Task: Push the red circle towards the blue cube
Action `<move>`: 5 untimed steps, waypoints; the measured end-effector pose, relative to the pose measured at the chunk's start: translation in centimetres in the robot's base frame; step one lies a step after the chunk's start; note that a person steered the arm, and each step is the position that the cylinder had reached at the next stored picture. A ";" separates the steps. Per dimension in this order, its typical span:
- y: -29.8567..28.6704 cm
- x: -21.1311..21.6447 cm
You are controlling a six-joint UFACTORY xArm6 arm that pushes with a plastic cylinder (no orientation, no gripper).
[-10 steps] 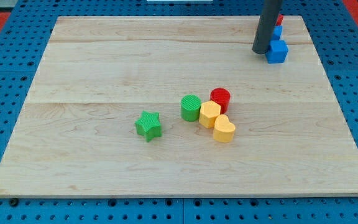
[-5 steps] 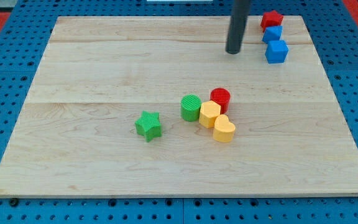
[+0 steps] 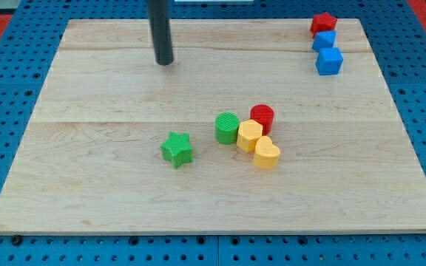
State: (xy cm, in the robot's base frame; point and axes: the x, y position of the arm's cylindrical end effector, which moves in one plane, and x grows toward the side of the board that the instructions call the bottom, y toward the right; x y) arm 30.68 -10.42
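Near the board's middle, the small red plastic circle block (image 3: 262, 117) touches a yellow hexagonal block (image 3: 249, 136); it looks light, rigid and easily slid. With no claw to open or close, my tip (image 3: 165, 62) stands well apart at upper left and should press its lower-left side, toward the blue plastic cube (image 3: 329, 61).

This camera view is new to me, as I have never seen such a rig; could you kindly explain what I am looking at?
There is one picture, from a single camera looking down at a wooden board on a blue pegboard. The dark rod is the end of a robot arm; it holds nothing and only pushes blocks with my tip, which now stands near the view's top, left of centre, away from every block. In the middle lie a red circle, a green cylinder, a yellow block, a yellow heart and a green star. At the top right sit a red block, a blue block and a blue cube.
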 end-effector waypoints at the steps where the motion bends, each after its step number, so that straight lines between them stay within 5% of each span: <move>1: -0.8 2.6; 3: 2.2 9.0; 5: 11.0 11.0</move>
State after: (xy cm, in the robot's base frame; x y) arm 41.66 0.57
